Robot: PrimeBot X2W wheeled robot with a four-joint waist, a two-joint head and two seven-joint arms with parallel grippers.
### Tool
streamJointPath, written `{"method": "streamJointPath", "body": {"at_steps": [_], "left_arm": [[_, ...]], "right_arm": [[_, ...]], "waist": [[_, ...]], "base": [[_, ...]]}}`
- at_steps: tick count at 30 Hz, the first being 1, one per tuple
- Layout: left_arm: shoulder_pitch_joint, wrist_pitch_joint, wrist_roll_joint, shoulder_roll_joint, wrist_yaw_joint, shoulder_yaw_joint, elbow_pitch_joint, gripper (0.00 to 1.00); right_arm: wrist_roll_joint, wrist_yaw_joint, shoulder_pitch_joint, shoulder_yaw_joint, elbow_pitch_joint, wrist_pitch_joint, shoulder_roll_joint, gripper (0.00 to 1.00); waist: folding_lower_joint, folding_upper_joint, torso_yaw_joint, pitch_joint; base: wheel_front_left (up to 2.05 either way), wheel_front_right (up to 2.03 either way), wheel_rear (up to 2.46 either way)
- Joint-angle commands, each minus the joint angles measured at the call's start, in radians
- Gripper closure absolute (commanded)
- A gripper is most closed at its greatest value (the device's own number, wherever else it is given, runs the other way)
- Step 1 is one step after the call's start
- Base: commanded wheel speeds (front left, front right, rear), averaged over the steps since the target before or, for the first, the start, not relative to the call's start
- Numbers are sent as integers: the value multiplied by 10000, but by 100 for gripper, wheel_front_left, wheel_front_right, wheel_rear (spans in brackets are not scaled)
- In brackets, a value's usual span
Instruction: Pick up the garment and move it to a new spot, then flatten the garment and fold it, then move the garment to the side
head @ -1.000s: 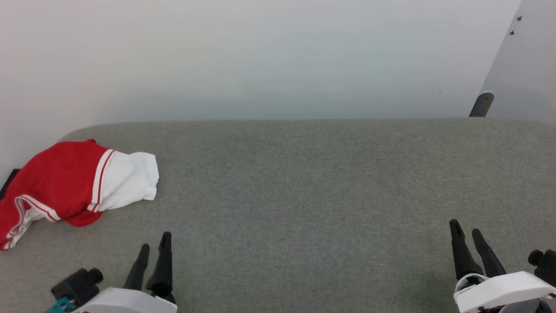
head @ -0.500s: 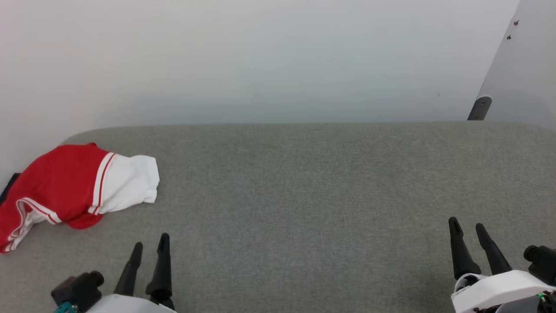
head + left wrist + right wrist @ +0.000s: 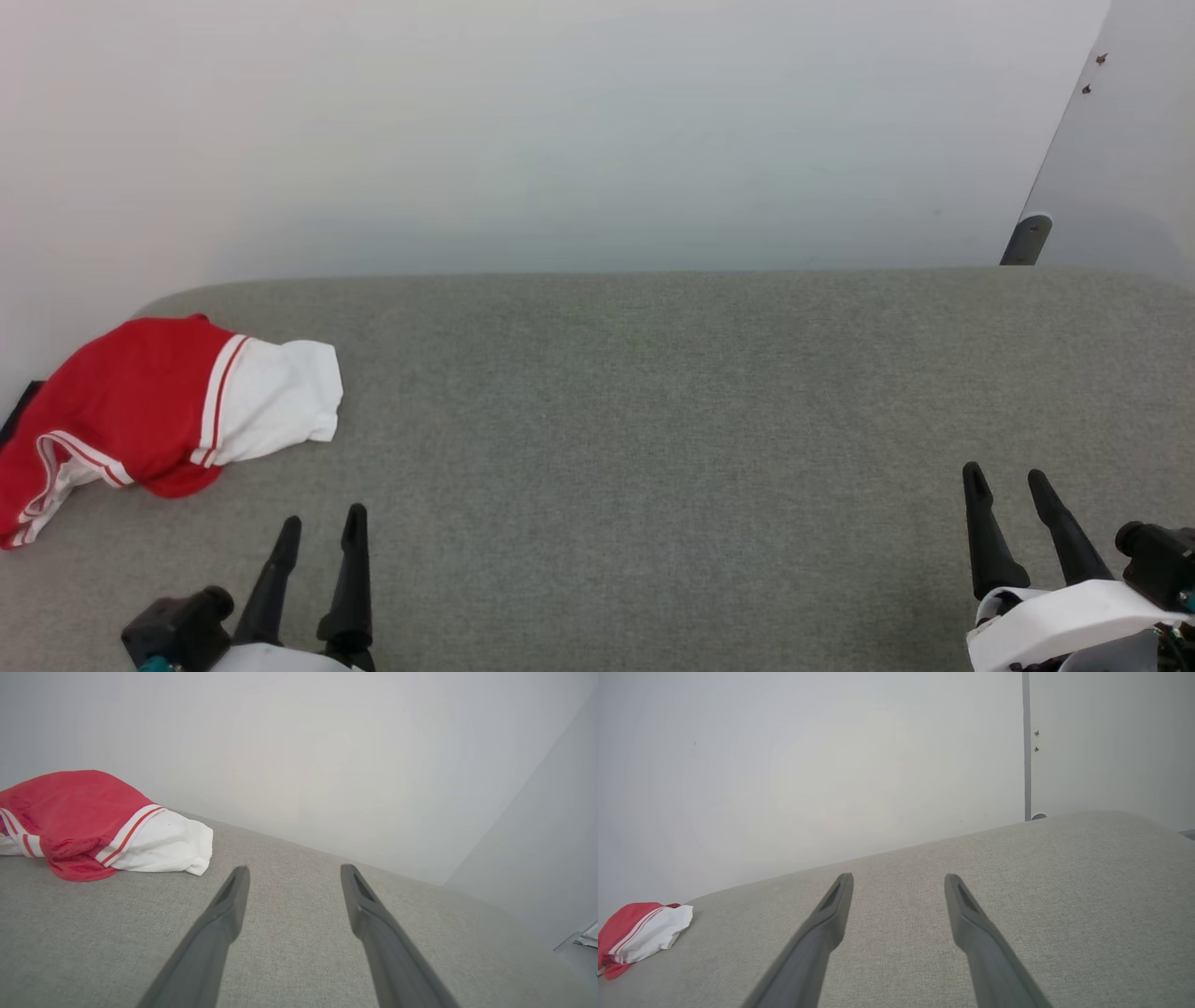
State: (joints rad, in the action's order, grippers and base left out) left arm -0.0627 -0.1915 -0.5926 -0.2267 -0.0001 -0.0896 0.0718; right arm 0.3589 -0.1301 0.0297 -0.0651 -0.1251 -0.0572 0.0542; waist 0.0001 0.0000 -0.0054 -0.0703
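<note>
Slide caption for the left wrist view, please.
Open left pincer over grey fabric surface, crumpled red-and-white shirt lying to its left.

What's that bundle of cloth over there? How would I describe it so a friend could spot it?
Start with the wide grey fabric-covered surface in front of the pale wall. At its left end, near the rounded far corner, lies the garment, crumpled in a heap. Its colours set it apart: bright red cloth with a white sleeve and red-and-white striped trim.
</note>
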Motion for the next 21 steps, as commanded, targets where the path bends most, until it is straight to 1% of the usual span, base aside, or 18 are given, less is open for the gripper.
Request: {"method": "streamJointPath", "body": {"at_steps": [1, 21], "left_arm": [[-32, -61, 192, -65, 23, -11, -117, 0], [-292, -483, 1619, -242, 159, -231, -416, 0]], "right_arm": [[-157, -8, -65, -19, 115, -56, -9, 0], [-1794, -8, -168, 27, 309, -282, -37, 0]], "waist": [[0, 0, -3, -6], [-1, 0, -18, -222]], "base": [[0, 0, 0], [0, 0, 0]]}}
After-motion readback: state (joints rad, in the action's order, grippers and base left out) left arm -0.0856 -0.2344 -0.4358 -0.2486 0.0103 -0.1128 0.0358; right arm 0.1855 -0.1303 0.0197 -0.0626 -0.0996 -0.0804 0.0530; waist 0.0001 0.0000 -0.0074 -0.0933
